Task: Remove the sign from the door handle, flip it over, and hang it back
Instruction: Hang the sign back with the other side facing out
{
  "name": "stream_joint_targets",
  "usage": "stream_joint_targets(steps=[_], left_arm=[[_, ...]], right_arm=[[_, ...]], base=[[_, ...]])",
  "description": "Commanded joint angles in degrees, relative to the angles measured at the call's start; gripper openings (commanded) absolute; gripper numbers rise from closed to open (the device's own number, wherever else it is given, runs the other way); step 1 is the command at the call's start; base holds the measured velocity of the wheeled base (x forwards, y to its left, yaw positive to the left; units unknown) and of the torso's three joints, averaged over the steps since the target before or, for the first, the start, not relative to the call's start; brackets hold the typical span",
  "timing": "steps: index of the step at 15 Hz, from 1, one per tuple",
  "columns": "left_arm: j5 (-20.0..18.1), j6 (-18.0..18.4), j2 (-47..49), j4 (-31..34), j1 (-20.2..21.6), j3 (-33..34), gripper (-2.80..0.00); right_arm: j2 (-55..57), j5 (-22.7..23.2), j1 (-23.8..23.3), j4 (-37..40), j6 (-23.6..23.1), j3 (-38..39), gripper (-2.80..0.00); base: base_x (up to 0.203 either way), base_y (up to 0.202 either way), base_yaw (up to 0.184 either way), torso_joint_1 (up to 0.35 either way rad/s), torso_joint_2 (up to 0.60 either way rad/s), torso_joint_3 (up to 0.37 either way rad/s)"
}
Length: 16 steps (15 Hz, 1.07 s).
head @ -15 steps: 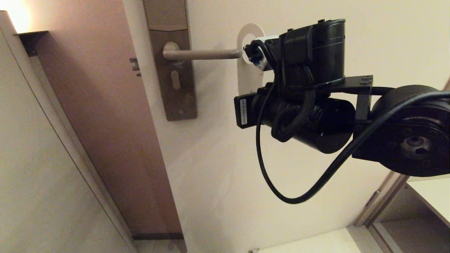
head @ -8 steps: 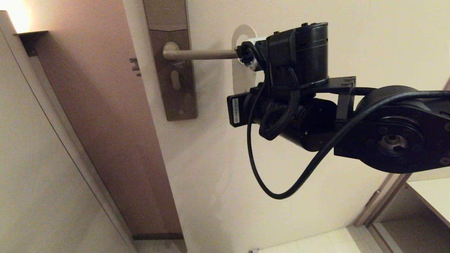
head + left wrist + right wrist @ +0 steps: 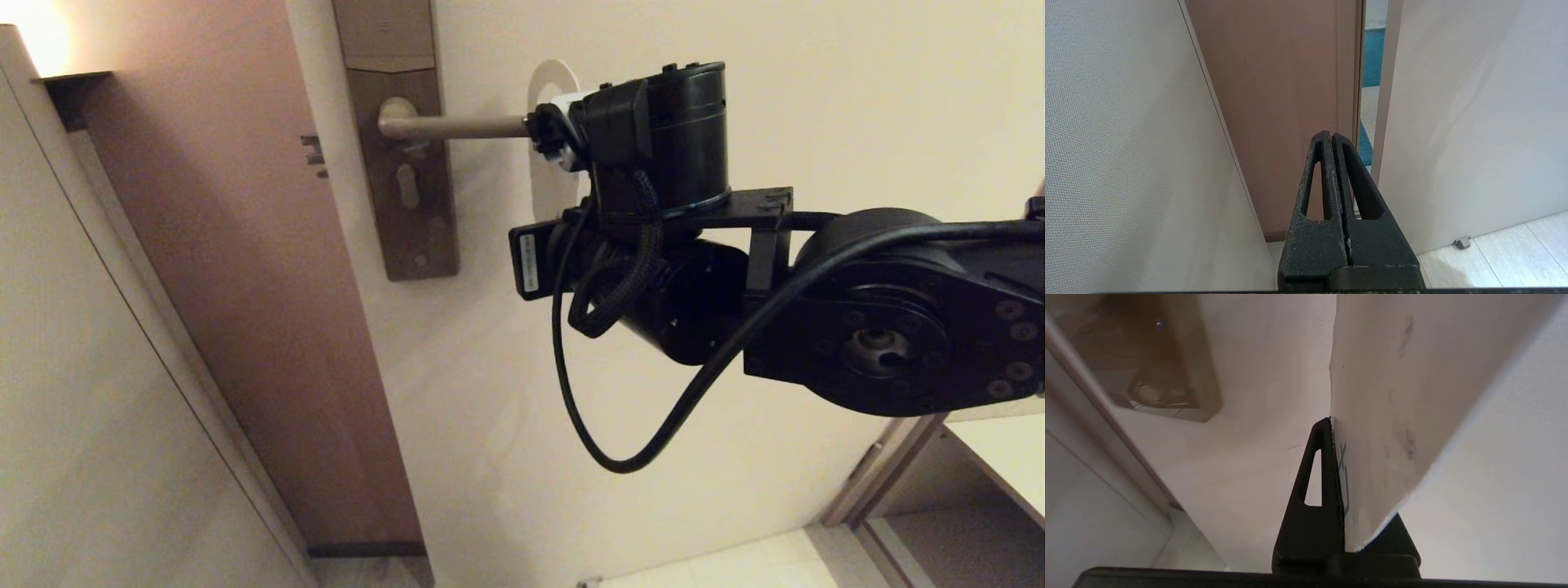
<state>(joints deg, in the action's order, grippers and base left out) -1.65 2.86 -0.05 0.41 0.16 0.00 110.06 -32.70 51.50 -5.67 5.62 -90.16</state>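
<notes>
The right end effector (image 3: 1336, 465) has carried the sign (image 3: 545, 175) leftward onto the door handle (image 3: 453, 126), still clamping its lower part. I'd slide it further along before letting go. Left end effector (image 3: 1332, 139) parked, closed.

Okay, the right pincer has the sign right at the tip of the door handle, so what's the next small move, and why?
Probably keep sliding the sign along the door handle toward the lock plate, then release. The right pincer is shut on the card, and the handle's tip seems only just inside the oval hole, with most of the bar bare. Released now, it might slip off.
</notes>
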Motion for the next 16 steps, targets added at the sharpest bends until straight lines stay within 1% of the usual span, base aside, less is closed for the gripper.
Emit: stream_joint_targets(steps=[1,7,12,16], left_arm=[[0.0,0.0,0.0,0.0,0.0,0.0,-2.80],[0.0,0.0,0.0,0.0,0.0,0.0,-2.80],[0.0,0.0,0.0,0.0,0.0,0.0,-2.80],[0.0,0.0,0.0,0.0,0.0,0.0,-2.80]], right_arm=[[0.1,-0.6,1.0,0.0,0.1,0.0,-2.80],[0.5,-3.8,3.3,0.0,0.8,0.0,-2.80],[1.6,-7.8,5.2,0.0,0.8,-0.5,-2.80],[2.7,-9.6,7.1,0.0,0.7,-2.7,-2.80]], base=[[0.000,0.000,0.000,0.000,0.00,0.000],[0.000,0.000,0.000,0.000,0.00,0.000],[0.000,0.000,0.000,0.000,0.00,0.000],[0.000,0.000,0.000,0.000,0.00,0.000]])
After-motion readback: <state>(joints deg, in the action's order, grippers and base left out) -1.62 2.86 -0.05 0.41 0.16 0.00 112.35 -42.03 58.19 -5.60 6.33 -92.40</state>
